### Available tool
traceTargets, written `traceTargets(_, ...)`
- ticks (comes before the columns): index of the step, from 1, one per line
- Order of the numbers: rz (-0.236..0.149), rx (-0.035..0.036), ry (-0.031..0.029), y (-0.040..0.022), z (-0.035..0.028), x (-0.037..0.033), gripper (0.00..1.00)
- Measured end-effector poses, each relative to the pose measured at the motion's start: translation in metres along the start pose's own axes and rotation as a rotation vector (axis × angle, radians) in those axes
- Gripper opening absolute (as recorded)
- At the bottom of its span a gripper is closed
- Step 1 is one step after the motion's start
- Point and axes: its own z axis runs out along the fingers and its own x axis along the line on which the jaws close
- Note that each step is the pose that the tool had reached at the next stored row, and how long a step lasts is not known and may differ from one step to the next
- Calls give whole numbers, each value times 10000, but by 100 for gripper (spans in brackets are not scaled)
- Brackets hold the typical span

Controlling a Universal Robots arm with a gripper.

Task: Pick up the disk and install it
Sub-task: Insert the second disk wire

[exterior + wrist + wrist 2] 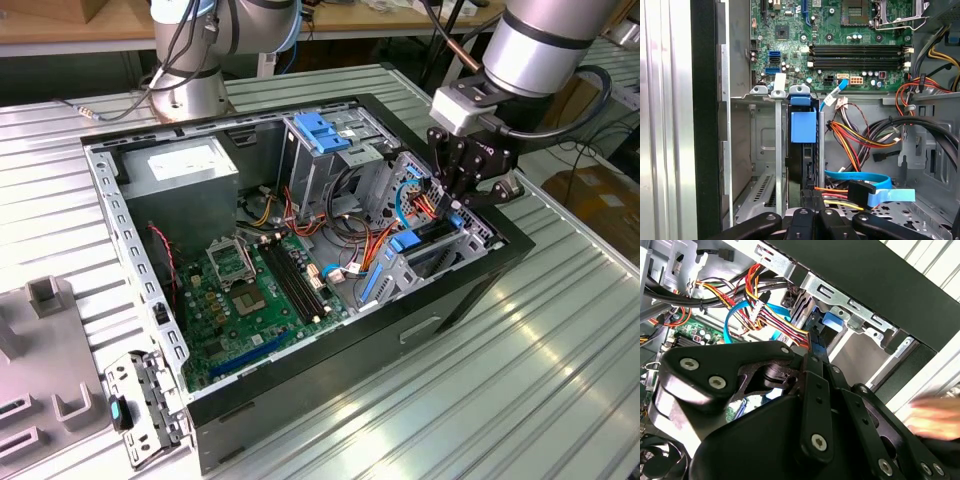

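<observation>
One black multi-link gripper [462, 190] hangs from the single silver arm over the corner of the one open black computer case [300, 380], which lies on its side on the ribbed metal desk [480, 400]. The one disk [803, 145], a dark flat hard drive framed by bright blue plastic rails with a blue end tab, stands on edge inside the grey metal drive bay [762, 150], directly in front of the fingers [812, 200] in the first wrist view. The fingers appear drawn close together right at the disk's near edge, not clamping it, but whether they touch it cannot be told. Just beside the fingers runs one flat light-blue data cable [860, 177], and next to it a bundle of red, orange and yellow power wires [850, 145]. Beyond the disk, away from the fingers, lies one green motherboard [840, 30] carrying four long black memory slots [857, 56]. In the exterior view, one light-blue plastic latch plate [320, 130] sits on the taller drive cage, well apart from the fingers. One blurred hand [935, 415] shows at the desk edge in the second wrist view, near the gripper's body.
</observation>
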Motion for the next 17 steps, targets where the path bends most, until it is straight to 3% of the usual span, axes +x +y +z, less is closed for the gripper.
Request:
traceTargets(8, -1, 0, -2, 66, -3, 2, 11)
traceTargets(17, -1, 0, 1, 81, -17, 2, 11)
